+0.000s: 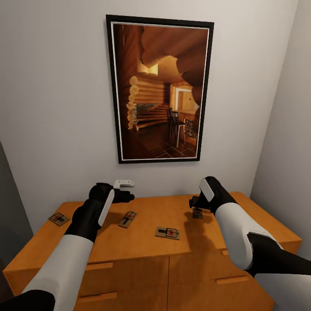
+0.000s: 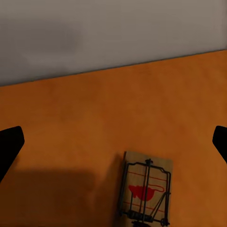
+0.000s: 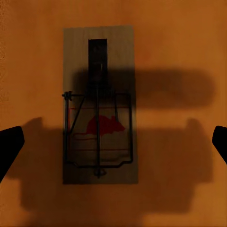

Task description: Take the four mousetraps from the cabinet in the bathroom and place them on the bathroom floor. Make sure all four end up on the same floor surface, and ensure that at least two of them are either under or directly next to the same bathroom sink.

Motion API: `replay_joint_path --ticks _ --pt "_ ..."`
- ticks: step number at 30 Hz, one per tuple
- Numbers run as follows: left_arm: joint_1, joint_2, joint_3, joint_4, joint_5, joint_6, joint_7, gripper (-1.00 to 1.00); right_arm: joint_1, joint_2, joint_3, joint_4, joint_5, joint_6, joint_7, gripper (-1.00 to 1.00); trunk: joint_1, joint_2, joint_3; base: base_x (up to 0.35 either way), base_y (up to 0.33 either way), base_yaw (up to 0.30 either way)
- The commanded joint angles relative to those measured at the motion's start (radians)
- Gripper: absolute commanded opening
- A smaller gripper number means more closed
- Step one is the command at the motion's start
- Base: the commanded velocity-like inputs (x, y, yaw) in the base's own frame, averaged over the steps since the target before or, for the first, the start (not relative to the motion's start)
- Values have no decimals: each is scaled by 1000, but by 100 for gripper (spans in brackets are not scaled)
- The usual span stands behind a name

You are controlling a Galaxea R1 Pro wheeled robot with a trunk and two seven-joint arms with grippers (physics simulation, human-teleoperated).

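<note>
4 small flat mousetraps lie on the smooth top of the low orange-brown wooden cabinet [image 1: 142, 242], with both black grippers hovering over it.

From the robot's left to right: 1 trap [image 1: 59, 218] sits near the left edge, 1 [image 1: 128, 219] just beside the left gripper [image 1: 129, 197], 1 [image 1: 167, 233] in the middle nearer the front, and 1 [image 1: 197, 213] directly beneath the right gripper [image 1: 193, 203]. In the right wrist view that trap [image 3: 100, 105] lies lengthwise between the spread fingertips [image 3: 9, 146], untouched. The left gripper's fingers [image 2: 9, 144] are likewise spread, empty, a trap [image 2: 145, 189] before them. A black-framed log-cabin picture [image 1: 160, 88] hangs on the white wall behind.
</note>
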Motion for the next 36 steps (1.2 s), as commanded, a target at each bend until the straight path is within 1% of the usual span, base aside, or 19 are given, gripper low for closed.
replay_joint_path --ticks 1,13,20,36 --pt "-1 0 0 -1 2 4 0 100 -1 1 -4 -1 -10 1 -10 100 0 -1 -1 0 0 0" --pt "-1 0 0 1 3 4 0 100 0 -1 -6 5 -12 -20 -10 100 0 -1 -1 0 0 0" --pt "-1 0 0 3 3 4 0 100 0 -4 -4 56 -7 -44 -9 100 0 -1 -1 0 0 0" --pt "-1 0 0 4 2 4 0 100 -1 -9 1 76 -4 -50 -9 100 0 -1 -1 0 0 0"
